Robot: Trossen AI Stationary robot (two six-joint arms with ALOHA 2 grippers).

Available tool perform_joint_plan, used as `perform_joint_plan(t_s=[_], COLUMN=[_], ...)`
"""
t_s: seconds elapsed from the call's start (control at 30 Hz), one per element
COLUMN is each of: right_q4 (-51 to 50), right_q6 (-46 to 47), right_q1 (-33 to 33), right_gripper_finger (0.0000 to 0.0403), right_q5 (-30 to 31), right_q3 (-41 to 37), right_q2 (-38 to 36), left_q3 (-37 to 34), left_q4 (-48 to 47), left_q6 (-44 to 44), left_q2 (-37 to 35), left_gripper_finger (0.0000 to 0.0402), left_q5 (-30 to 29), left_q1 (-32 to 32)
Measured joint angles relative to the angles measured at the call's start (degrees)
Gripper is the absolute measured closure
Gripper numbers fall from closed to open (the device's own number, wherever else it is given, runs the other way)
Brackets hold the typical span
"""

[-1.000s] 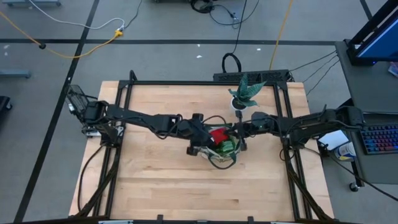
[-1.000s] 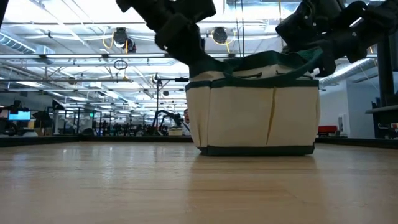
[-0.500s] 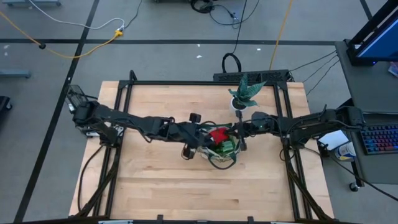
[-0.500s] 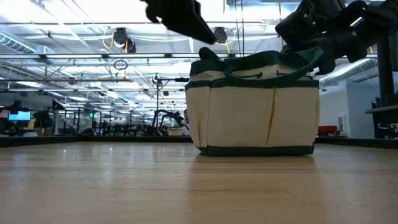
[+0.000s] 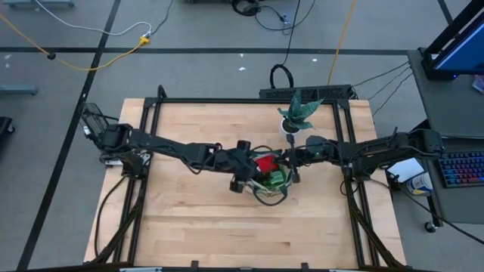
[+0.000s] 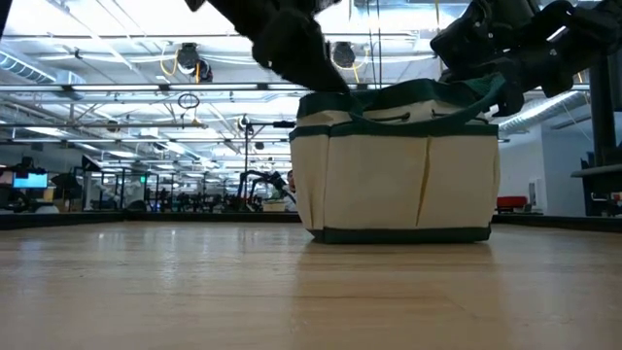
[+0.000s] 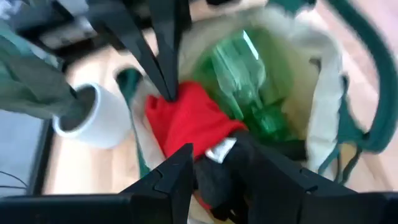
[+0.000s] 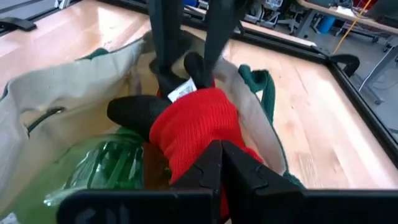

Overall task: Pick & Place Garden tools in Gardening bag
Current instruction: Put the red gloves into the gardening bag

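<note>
The beige gardening bag with green trim stands on the table's middle. In it lie the red-and-black glove and the green spray bottle. My left gripper is open over the bag's left rim. Its fingers stand on either side of the glove's black fingers, which carry a white tag. My right gripper is shut at the bag's right rim. The other tools are hidden or out of view. My right gripper's shut fingertips come down slanting from the table's right and end where the red glove's edge meets the bag's inner wall. I cannot tell whether they pinch the glove, the rim, or touch neither.
The spiky green plant in a white pot stands just beyond the bag toward the far edge; it also shows in the left wrist view. Bare wooden table lies near and to the left. A black frame borders the table.
My left gripper rose and drew back toward the table's left, off the bag's rim. It then came down again to the rim, over the glove. The bag and my right gripper have kept still.
</note>
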Motion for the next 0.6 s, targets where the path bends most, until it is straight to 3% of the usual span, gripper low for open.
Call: perform_joint_plan(t_s=[0.6], right_q4=[-0.5], right_q6=[0.0], right_q1=[0.0], right_gripper_finger=[0.0402], right_q5=[0.0], right_q3=[0.0], right_q2=[0.0], left_q3=[0.2], left_q4=[-7.7], left_q6=[0.7], left_q2=[5.5], left_gripper_finger=[0.0243], left_q5=[-0.6], left_q1=[1.4])
